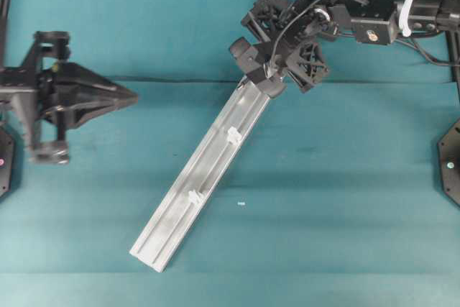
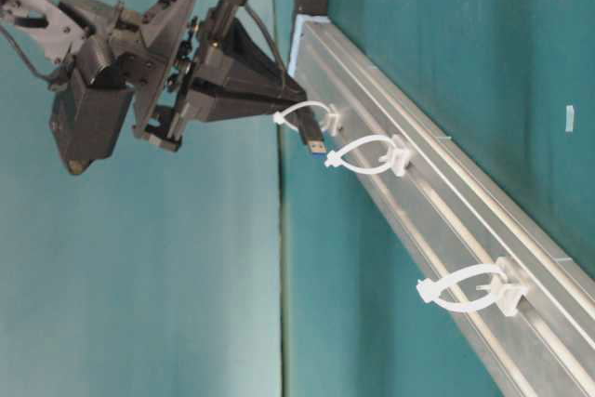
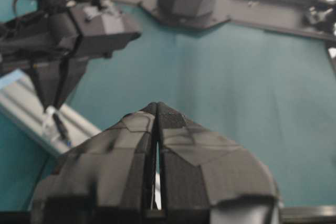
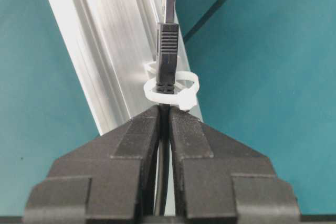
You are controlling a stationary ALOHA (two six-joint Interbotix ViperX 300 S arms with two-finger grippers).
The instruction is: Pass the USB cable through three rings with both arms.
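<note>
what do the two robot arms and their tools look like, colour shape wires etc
Both arms are matt black with a skeletal, open-framed build. Each tool, left and right, is a pair of flat black fingers tapering to one sharp wedge point, with strips of black tape on the finger faces. Loose black wires loop over the right arm, and a white cable tie wraps it.

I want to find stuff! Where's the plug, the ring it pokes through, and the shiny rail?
USB cable plug (image 4: 168, 40), right wrist view, on its ribbed black body.
First ring (image 4: 189, 85), right wrist view, on its white loop.
Silver rail (image 1: 183, 203), overhead view, on its bare middle.
</note>
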